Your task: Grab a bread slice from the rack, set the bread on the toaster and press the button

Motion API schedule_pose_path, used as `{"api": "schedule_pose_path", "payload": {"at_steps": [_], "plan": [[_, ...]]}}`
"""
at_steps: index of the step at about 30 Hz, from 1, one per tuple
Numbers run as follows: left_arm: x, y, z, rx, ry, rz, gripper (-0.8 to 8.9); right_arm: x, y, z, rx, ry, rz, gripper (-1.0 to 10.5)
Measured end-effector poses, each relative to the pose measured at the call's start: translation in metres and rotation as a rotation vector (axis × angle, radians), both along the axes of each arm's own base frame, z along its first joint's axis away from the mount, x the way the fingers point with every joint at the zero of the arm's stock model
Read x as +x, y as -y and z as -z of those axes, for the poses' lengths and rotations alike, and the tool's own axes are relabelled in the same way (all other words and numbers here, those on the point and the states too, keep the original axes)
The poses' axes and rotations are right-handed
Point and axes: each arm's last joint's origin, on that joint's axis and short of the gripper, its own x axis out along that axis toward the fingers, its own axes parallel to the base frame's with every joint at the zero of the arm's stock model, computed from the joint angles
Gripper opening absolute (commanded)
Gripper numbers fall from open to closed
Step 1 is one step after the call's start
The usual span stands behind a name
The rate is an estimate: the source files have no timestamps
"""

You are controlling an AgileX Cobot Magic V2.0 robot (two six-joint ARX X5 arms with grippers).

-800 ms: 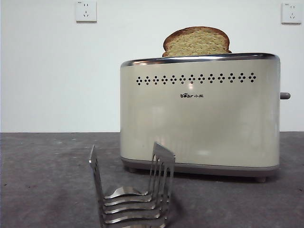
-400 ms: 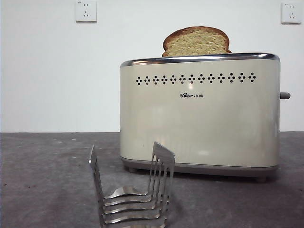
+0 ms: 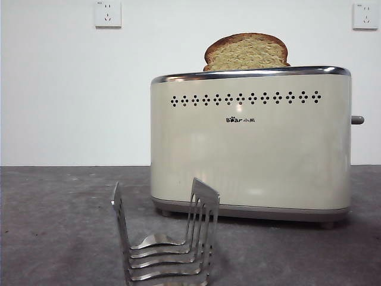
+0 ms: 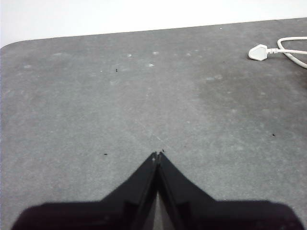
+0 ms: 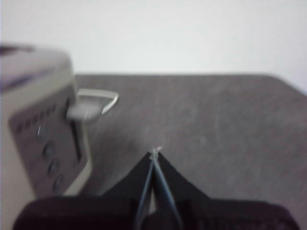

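Toaster's button [image 5: 82, 113] beside right end effector [image 5: 154, 154], slice of bread [image 3: 246, 52] front-only.

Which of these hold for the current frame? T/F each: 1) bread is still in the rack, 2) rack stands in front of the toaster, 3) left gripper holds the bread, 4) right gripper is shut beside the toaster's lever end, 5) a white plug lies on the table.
1) False. The slice of bread stands in the top of the toaster; the rack holds nothing.
2) True. The rack is nearer the front camera than the toaster.
3) False. The left gripper is shut on nothing, over bare table.
4) True. The right gripper is shut, near the button.
5) True. White plug with its cord.
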Motion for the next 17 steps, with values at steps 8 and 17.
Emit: {"api": "schedule_pose_path", "payload": {"at_steps": [8,17], "plan": [[0.0000,0.0000,0.0000,0.000,0.000,0.000,-0.03,-0.0010,-0.0015,0.0082,-0.030,-0.080,-0.031,0.0],[0.0000,0.0000,0.0000,0.000,0.000,0.000,-0.03,-0.0010,-0.0014,0.0082,-0.077,-0.079,-0.033,0.0]]}}
